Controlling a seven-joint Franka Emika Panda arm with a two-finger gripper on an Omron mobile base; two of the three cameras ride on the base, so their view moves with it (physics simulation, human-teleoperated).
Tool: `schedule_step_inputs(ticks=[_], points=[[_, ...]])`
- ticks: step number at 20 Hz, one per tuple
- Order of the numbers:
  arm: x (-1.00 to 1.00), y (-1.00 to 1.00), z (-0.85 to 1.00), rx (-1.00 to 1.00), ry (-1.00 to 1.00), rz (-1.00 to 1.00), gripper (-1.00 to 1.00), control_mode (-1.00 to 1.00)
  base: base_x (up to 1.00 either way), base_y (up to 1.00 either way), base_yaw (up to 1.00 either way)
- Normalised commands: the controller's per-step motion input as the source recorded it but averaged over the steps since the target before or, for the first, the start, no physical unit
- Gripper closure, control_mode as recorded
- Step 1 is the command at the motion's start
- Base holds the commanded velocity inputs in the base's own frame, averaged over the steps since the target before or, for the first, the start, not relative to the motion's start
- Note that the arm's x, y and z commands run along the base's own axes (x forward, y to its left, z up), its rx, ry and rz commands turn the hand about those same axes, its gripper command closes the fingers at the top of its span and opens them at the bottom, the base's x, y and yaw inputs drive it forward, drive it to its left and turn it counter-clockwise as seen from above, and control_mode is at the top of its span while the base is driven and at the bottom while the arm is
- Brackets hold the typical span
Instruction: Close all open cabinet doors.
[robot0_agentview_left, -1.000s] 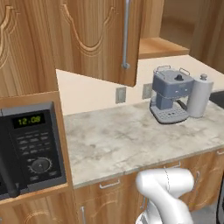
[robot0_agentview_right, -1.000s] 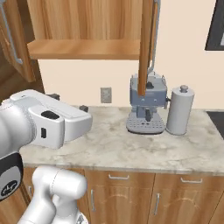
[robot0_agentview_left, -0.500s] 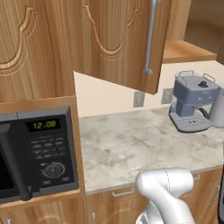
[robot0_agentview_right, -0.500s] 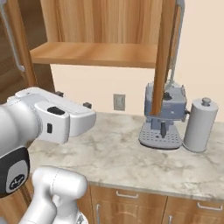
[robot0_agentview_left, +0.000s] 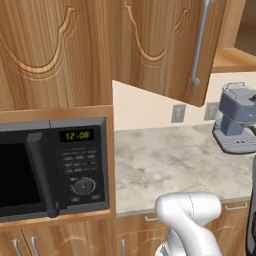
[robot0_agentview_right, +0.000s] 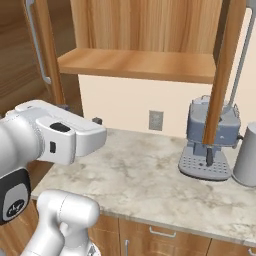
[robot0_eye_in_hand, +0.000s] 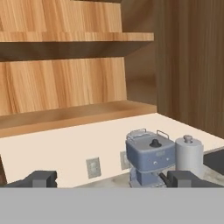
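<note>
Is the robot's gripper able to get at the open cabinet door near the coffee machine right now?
Probably yes. The gripper, fingers apart, points into the open cabinet above the coffee machine. The open cabinet door swings out over the counter, and nothing blocks its silver handle.

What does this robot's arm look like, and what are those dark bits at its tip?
The arm is glossy white, built of fat rounded segments with dark joint bands; one dark patch bears a small white emblem. The gripper ends in two small, blocky dark-grey fingertips. No loose cables show.
</note>
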Motion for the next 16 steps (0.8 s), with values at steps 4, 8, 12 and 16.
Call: schedule_step_inputs(ticks=[4,8,12,16], points=[[0.00,0.00,0.00,0.00,0.00,0.00,-1.00,1.00,-0.17,-0.37,0.08],[0.00,0.00,0.00,0.00,0.00,0.00,-1.00,1.00,0.19,-0.37,0.09],[0.00,0.00,0.00,0.00,0.00,0.00,-1.00,1.00,0.04,-0.47,0.07],[0.00,0.00,0.00,0.00,0.00,0.00,-1.00,1.00,0.00,-0.11,0.00]])
